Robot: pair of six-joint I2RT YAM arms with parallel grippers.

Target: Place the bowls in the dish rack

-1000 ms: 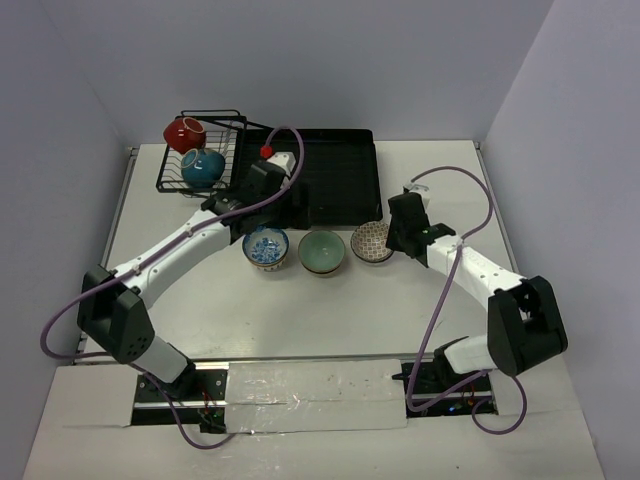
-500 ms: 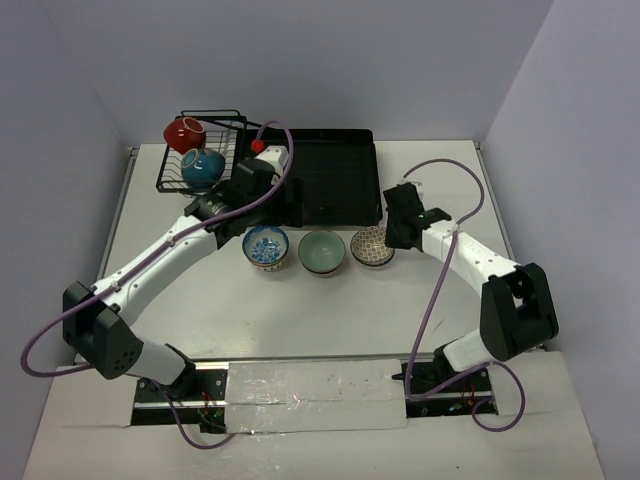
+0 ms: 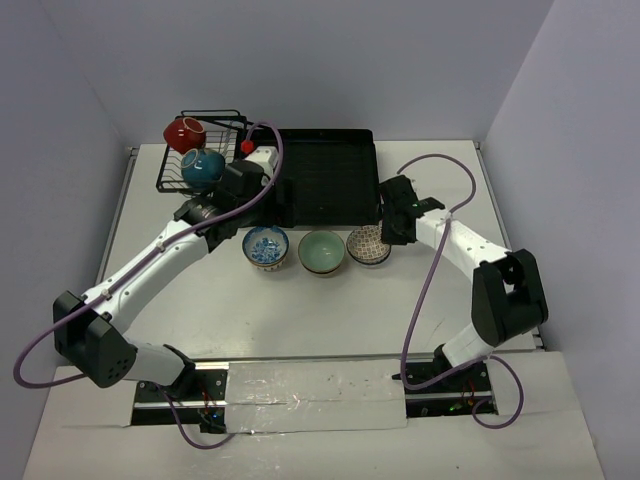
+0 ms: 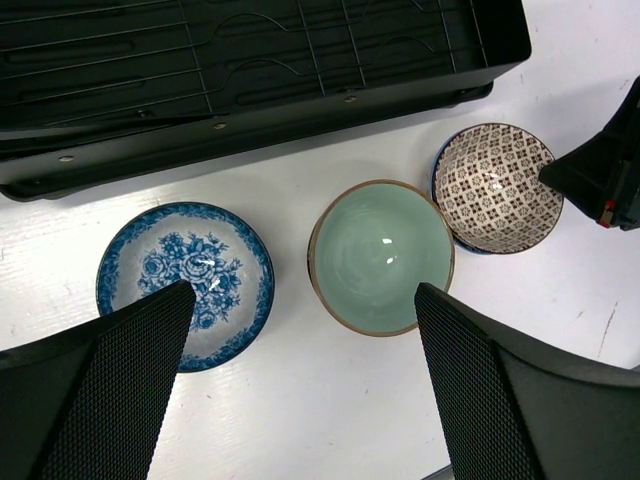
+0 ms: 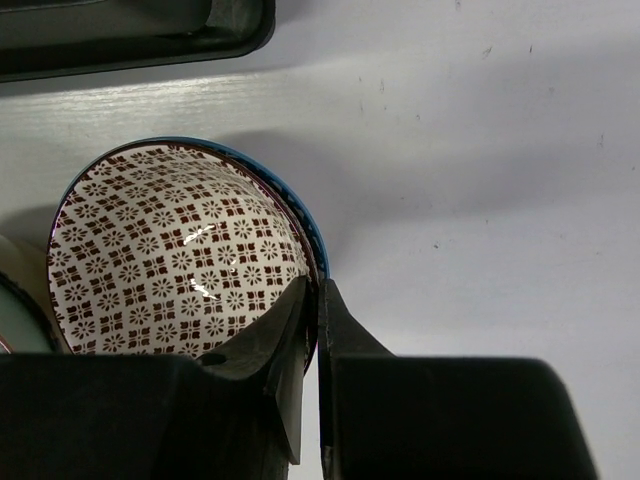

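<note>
Right fingers reached bowl, basket holds two

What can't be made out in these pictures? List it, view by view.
- Right wrist: whether the right gripper clamps the rim of the patterned bowl or only straddles it; its own fingers cover the contact.
- Right wrist: the green bowl is cut off by the left edge, so only a sliver shows.
- Top: the left arm covers part of the dish rack.
- Left wrist: the rack's far part is cut off by the top edge.
</note>
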